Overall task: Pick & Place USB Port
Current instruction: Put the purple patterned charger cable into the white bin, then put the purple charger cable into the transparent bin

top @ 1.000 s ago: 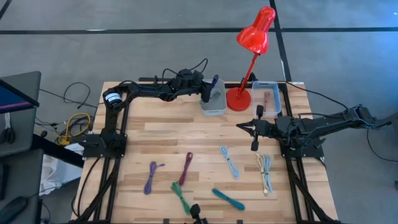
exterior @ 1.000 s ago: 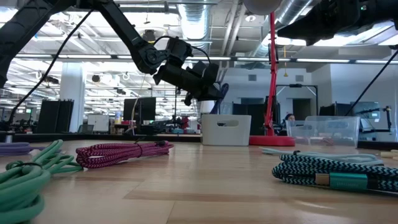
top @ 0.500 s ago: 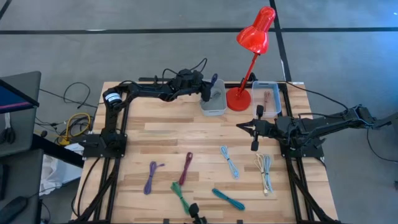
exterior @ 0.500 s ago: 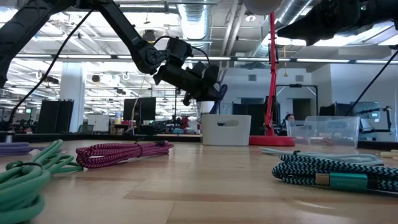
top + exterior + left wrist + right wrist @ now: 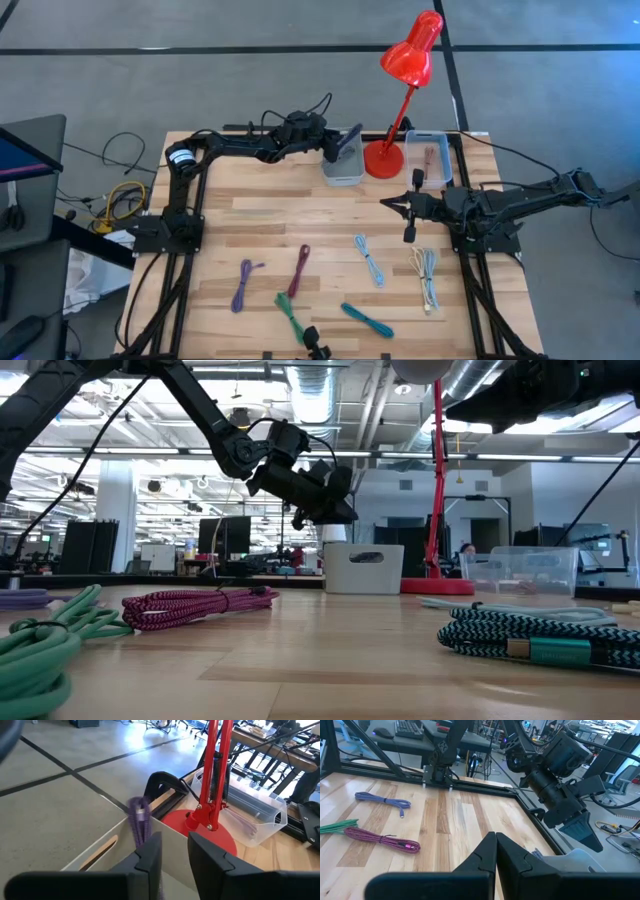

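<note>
Table point(image 5: 260, 215): we see open wood mid-board, spare cables near front edge. Grey bin point(image 5: 343, 168): at back edge beside red lamp point(image 5: 400, 90), drop target, we judge. Left gripper point(image 5: 172, 852): above bin, fingers parted, nothing pinched. Purple cable point(image 5: 139, 818): loose, falling at bin's rim. Right gripper point(image 5: 495, 847): idle mid-table, fingers pressed together.

Grey concrete floor point(image 5: 250, 70) crossed by dark lines; open office with exposed silver ceiling ducts point(image 5: 310, 395), white columns point(image 5: 117, 510), desks beyond.
</note>
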Controlling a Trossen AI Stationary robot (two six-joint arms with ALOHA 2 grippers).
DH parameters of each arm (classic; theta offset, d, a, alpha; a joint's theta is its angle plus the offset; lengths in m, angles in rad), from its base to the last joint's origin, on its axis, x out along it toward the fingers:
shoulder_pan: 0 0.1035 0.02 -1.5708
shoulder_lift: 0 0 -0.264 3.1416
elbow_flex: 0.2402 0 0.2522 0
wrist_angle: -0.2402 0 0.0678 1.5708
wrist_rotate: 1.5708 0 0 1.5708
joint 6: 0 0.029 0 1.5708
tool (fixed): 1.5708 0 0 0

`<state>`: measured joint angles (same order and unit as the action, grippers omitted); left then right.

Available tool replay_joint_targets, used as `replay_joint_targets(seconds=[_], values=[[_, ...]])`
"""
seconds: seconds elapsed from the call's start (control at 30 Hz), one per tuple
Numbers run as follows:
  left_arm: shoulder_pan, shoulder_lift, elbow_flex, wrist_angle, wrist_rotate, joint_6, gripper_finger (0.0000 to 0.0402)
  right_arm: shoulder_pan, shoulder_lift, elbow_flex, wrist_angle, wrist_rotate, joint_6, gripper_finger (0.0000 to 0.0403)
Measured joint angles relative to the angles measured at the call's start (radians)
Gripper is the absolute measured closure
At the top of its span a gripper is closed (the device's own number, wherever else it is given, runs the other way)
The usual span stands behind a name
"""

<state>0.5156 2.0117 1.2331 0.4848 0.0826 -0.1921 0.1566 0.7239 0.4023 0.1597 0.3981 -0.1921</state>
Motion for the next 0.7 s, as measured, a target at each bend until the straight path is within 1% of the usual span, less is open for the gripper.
replay_joint_targets(seconds=[0.27, 0.37, 0.47, 0.57, 0.7], values=[[0.0, 0.0, 0.0, 0.0, 0.003, 0.008, 0.0305, 0.0, 0.0, 0.0, 0.0, 0.0, 0.0, 0.0402], [0.0, -0.011, -0.002, 0.002, 0.034, 0.009, 0.0305, 0.0, 0.0, 0.0, -0.002, 0.0, 0.0, 0.0402], [0.0, -0.043, -0.004, -0.01, 0.089, 0.031, 0.0305, 0.001, 0.0, 0.0, -0.003, 0.0, 0.001, 0.0402], [0.0, -0.119, -0.003, -0.121, 0.163, 0.134, 0.0307, 0.015, 0.0, 0.0, -0.004, 0.0, 0.001, 0.0402], [-0.013, -0.253, -0.003, -0.378, 0.173, 0.266, 0.0325, 0.035, 0.0, 0.0, -0.003, 0.001, -0.002, 0.0402]])
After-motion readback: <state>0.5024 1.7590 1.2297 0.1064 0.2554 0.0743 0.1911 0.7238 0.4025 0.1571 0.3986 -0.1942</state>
